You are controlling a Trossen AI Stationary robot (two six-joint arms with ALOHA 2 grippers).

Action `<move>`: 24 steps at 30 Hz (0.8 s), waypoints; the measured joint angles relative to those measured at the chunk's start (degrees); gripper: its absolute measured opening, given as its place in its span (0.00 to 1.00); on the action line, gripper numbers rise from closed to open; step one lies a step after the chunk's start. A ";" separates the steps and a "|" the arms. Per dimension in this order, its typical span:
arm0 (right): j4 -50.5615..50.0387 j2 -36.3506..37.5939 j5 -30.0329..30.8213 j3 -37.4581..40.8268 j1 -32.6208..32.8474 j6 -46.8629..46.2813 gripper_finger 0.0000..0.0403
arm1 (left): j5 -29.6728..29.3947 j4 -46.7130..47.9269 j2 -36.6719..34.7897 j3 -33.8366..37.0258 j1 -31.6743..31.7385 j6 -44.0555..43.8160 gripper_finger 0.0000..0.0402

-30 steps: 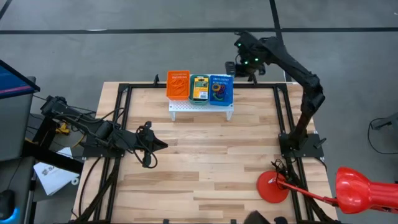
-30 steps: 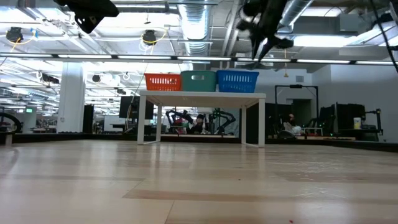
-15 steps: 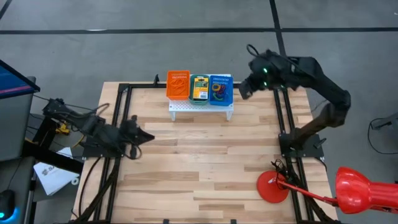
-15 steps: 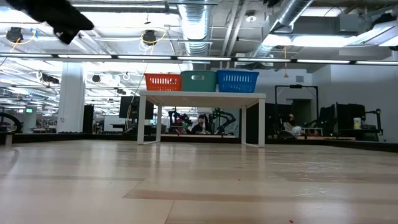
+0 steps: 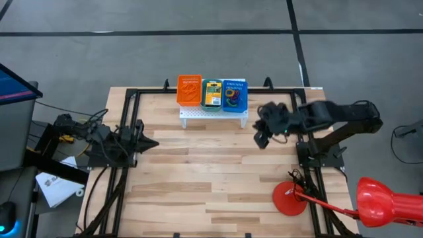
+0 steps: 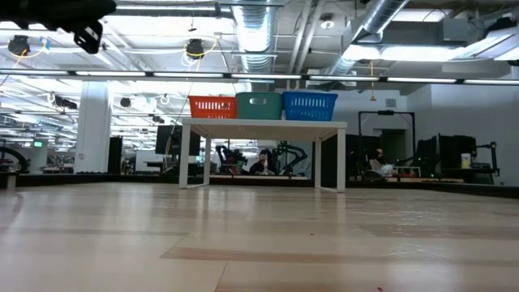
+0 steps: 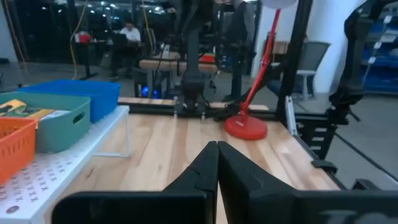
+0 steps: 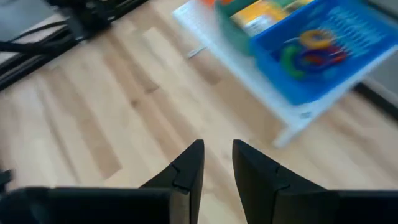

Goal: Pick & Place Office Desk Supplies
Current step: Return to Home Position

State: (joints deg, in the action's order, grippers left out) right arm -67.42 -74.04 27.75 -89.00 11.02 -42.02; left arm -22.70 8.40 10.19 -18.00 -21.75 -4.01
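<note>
Rubber bands (image 5: pixel 232 97): thin coloured loops heaped in the blue bin (image 5: pixel 243 96), apparently sorted by kind.
Crayon box (image 5: pixel 212 96): flat yellow card, lying in the green bin (image 5: pixel 211 82).
Bins: slotted plastic, side by side with an orange bin (image 5: pixel 189 90) on the white perforated stand (image 5: pixel 211 114).
Right gripper (image 5: pixel 261 139): near the stand, fingers narrowly parted, empty.
Left gripper (image 5: pixel 153 143): over the wooden bench (image 5: pixel 211 172), well apart from the stand, fingers pressed together, empty.

Pale wooden table (image 5: pixel 211 172), striped by its planks. A white perforated stand (image 5: pixel 213 114) carries an orange bin (image 5: pixel 189 90), a teal bin (image 5: pixel 212 82) with a yellow-and-green crayon box (image 5: pixel 212 99), and a blue bin (image 5: pixel 235 84) of orange, green and red rubber bands (image 5: pixel 232 98). Red disc (image 5: pixel 289 199).
</note>
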 joint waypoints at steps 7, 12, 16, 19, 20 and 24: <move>15.80 5.18 -2.61 15.14 3.25 -1.78 0.20 | 12.81 -2.81 3.81 0.02 10.36 1.59 0.00; 25.78 7.27 -2.29 21.52 7.46 -1.73 0.20 | 20.80 -2.66 1.53 2.02 16.67 0.27 0.00; 32.41 7.68 -2.03 24.70 10.78 -1.23 0.20 | 21.01 -3.03 -3.46 3.99 18.81 -2.20 0.00; 33.87 7.13 -0.31 25.17 13.41 -1.07 0.20 | 21.15 -2.29 -7.32 5.51 18.79 -2.25 0.00; 34.09 7.21 0.54 25.54 14.31 -1.05 0.20 | 21.15 -2.29 -8.47 5.92 18.77 -2.28 0.00; 38.55 7.43 2.67 27.93 17.52 -0.30 0.20 | 21.79 -3.12 -10.16 8.57 18.64 -1.85 0.00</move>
State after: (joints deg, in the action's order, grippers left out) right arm -28.87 -66.61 30.42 -61.07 28.54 -42.32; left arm -0.91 5.28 0.03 -9.43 -3.12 -5.86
